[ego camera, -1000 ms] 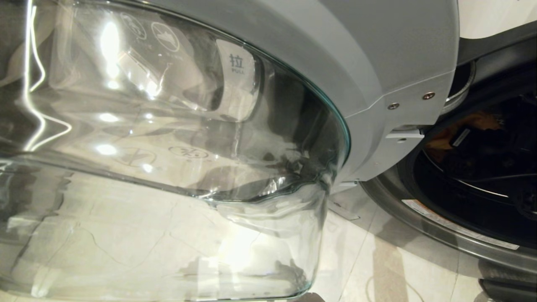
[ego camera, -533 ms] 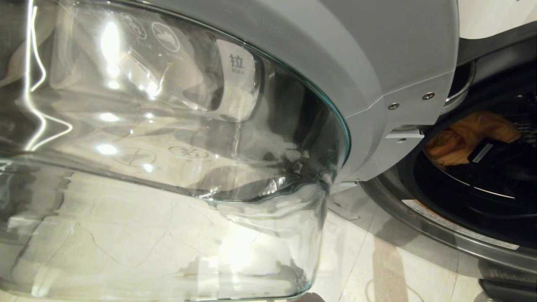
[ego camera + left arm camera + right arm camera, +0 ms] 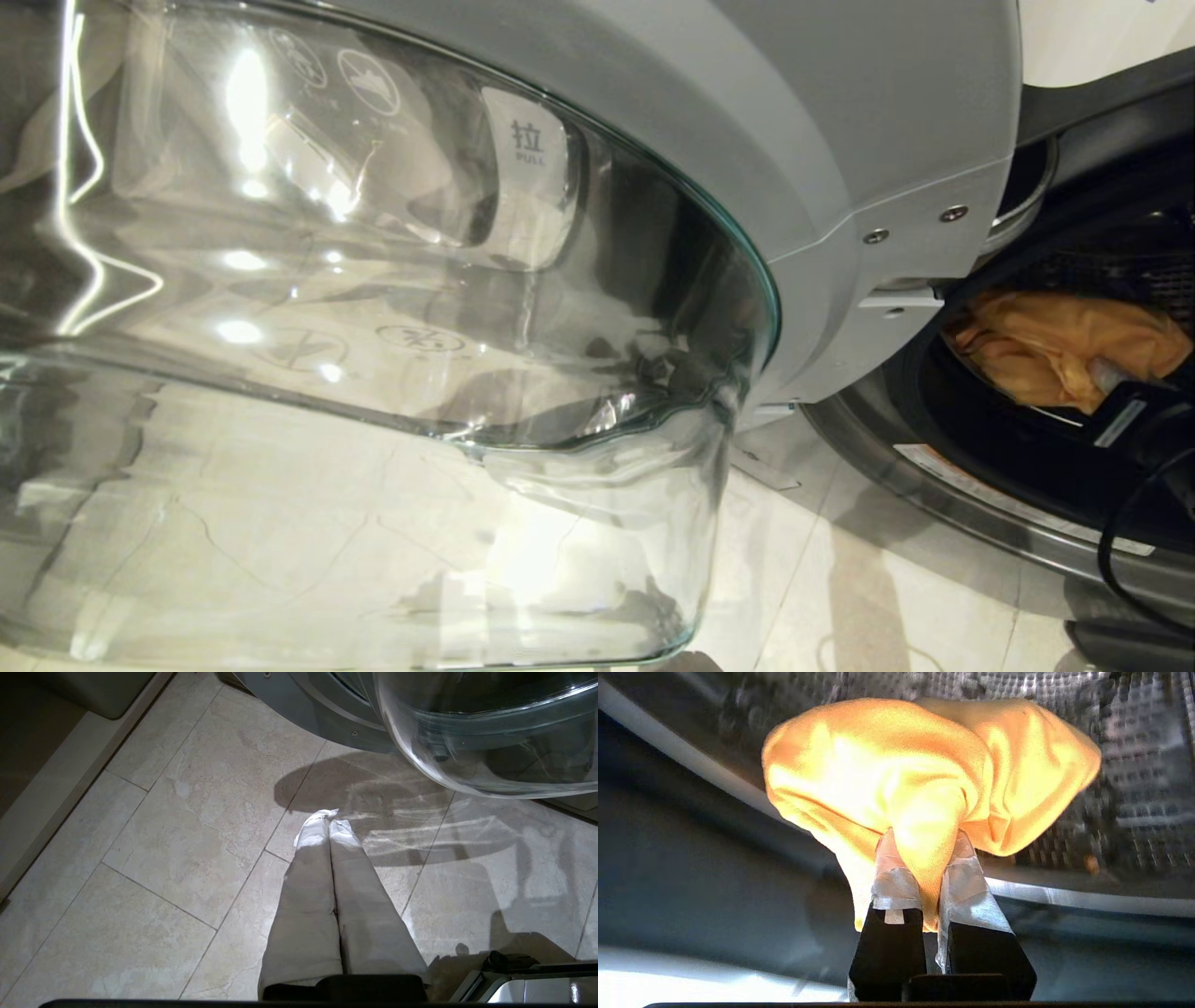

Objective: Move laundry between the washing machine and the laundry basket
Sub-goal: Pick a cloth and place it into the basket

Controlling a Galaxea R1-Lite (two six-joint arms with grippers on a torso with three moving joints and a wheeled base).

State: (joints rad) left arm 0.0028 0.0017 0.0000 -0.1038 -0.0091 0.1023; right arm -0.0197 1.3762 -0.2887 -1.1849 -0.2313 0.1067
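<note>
1. The right gripper (image 3: 924,858) has its taped fingers (image 3: 896,886) pinched on an orange-yellow garment (image 3: 924,779); the cloth bulges out beyond the fingertips
2. In the head view this garment (image 3: 1064,350) is at about 3 o'clock, inside the round opening of the washing machine (image 3: 990,509), and the right gripper (image 3: 1116,392) is just beside it at the right edge
3. The perforated drum wall (image 3: 1134,765) is behind the garment, near it
4. The open glass door (image 3: 373,327) of the machine fills the head view from 9 o'clock to the centre, with a small label (image 3: 527,140) reading PULL behind the glass
5. The left gripper (image 3: 327,816) hangs over the tiled floor (image 3: 163,835), its wrapped fingers (image 3: 308,835) pressed together with nothing between them; the door bowl (image 3: 490,742) is at about 1 o'clock from it
</note>
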